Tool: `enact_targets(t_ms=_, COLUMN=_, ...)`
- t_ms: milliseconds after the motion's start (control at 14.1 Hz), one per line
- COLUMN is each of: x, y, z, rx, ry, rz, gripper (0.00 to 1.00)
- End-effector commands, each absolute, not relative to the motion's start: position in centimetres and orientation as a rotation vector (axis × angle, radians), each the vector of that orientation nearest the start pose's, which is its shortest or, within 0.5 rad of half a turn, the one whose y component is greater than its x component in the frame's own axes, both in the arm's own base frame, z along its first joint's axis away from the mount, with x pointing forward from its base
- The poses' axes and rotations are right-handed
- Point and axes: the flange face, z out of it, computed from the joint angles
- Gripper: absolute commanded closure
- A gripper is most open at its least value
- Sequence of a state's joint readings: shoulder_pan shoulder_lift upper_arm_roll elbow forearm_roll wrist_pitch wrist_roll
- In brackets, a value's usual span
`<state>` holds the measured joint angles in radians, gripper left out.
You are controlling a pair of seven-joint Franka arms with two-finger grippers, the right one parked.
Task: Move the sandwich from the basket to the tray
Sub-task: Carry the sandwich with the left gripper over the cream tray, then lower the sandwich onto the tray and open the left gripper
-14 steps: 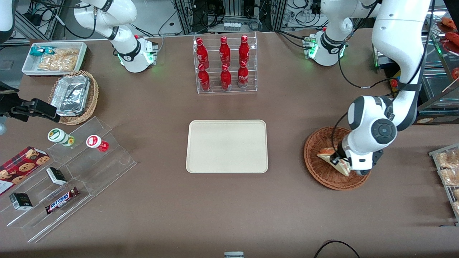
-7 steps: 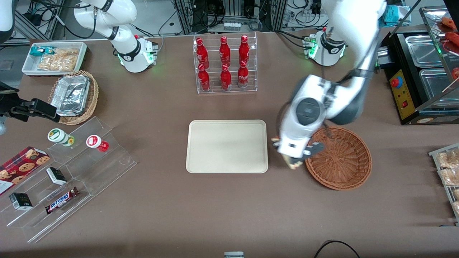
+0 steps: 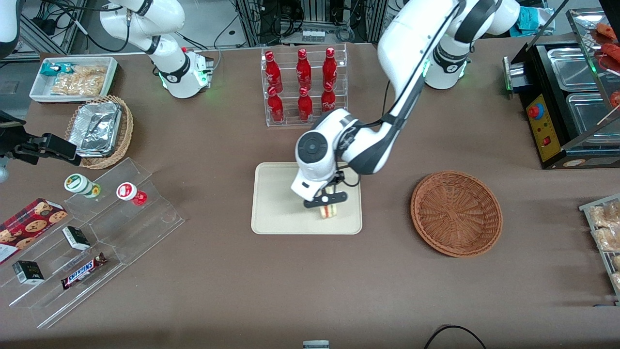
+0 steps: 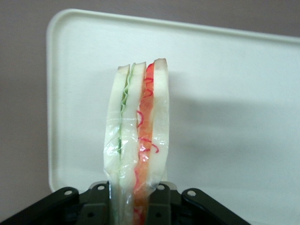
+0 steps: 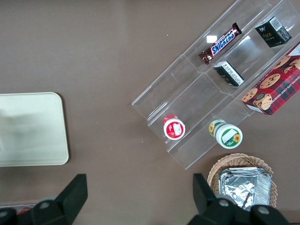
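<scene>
One brown table (image 3: 218,291) carries everything. Nearest the front camera, toward the parked arm's end from the tray (image 3: 276,194), a clear stepped stand (image 3: 121,242) holds a bar reading SNICKERS (image 3: 83,271). Above the tray, the gripper (image 3: 327,199) pinches the sandwich (image 3: 329,209), layered edge showing. Beside the tray, toward the working arm's end, sits the basket (image 3: 456,213). Farther from the camera than the tray stands a rack of red bottles (image 3: 304,85).

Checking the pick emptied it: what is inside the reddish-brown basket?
Nothing shows inside the basket, only bare weave. The sandwich is in the gripper over the tray.
</scene>
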<state>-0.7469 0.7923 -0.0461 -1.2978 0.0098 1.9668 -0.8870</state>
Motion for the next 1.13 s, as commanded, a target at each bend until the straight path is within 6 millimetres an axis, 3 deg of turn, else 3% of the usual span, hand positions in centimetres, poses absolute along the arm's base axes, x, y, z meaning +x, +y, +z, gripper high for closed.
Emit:
enact_targets(t_ms=0, x=51.9, y=-54.1, z=25.0, rx=-3.091, ry=-0.032, rz=0.125, gripper=0.74)
enact_targets(t_ms=283, x=51.5, y=-55.1, z=23.5, rx=-3.11, ry=0.0, rz=0.102, gripper=0.73)
enact_targets(t_ms=424, x=51.3, y=-55.1, z=22.8, rx=-3.106, ry=0.002, rz=0.109, gripper=0.67)
enact_targets(t_ms=495, x=51.4, y=-55.2, z=22.9, rx=-3.108, ry=0.002, rz=0.106, gripper=0.53)
enact_targets(t_ms=566, x=51.5, y=-55.1, z=23.1, rx=-3.109, ry=0.002, rz=0.104, gripper=0.2)
enact_targets(t_ms=636, x=51.5, y=-55.2, z=23.8, rx=-3.116, ry=-0.001, rz=0.094, gripper=0.0)
enact_targets(t_ms=707, x=51.7, y=-55.1, z=24.8, rx=-3.118, ry=-0.004, rz=0.083, gripper=0.0)
enact_targets(t_ms=919, x=53.2, y=-53.7, z=31.9, rx=-3.167, ry=-0.046, rz=-0.011, gripper=0.0)
enact_targets(t_ms=1061, x=54.0, y=-49.8, z=36.9, rx=-3.14, ry=-0.095, rz=0.009, gripper=0.0)
